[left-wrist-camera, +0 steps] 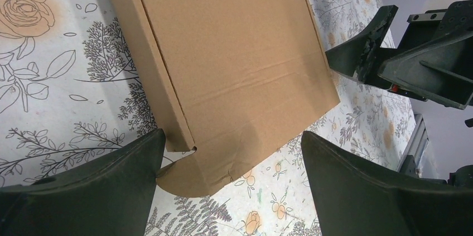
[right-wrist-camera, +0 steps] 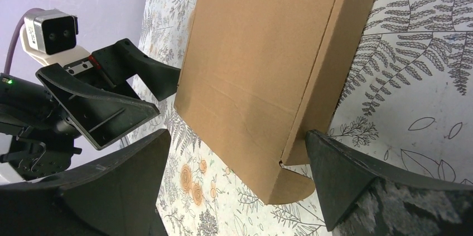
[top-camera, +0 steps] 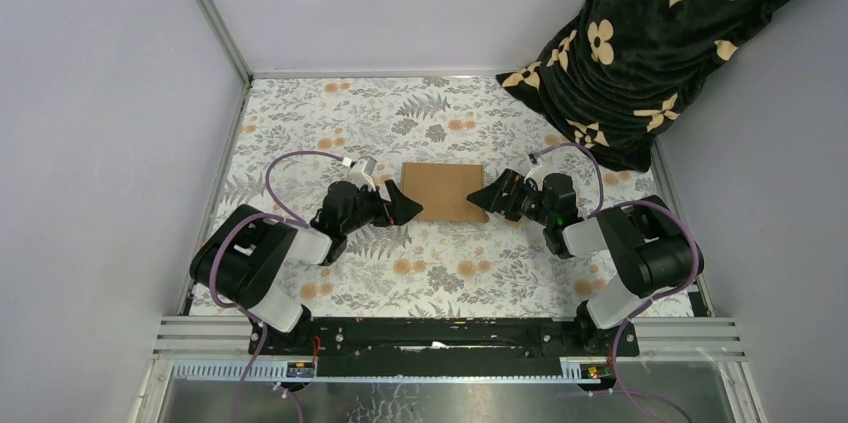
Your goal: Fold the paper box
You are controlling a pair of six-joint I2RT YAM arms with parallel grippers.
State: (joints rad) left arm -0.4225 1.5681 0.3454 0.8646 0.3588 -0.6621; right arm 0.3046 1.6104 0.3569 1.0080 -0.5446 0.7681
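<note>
Nearest me, my left claw (top-camera: 404,207) and right claw (top-camera: 482,197) both stand wide, each facing one end of the paper box (top-camera: 444,191), which lies flat on the desk (top-camera: 430,278) between them. From above, their tips cover its short edges, so I cannot tell whether they touch. A rounded tab (left-wrist-camera: 187,177) pokes out at one corner. Far right, a dark patterned blanket (top-camera: 650,43) runs out of frame.

The right gripper (right-wrist-camera: 237,141) has its jaws spread wide, one dark finger (right-wrist-camera: 357,186) low on each side, with the near end of the paper box (right-wrist-camera: 262,74) between them. The brown box lies closed on the floral desk (right-wrist-camera: 424,68), a rounded tab jutting from its near corner. The left gripper (right-wrist-camera: 166,97) sits at its far edge
</note>
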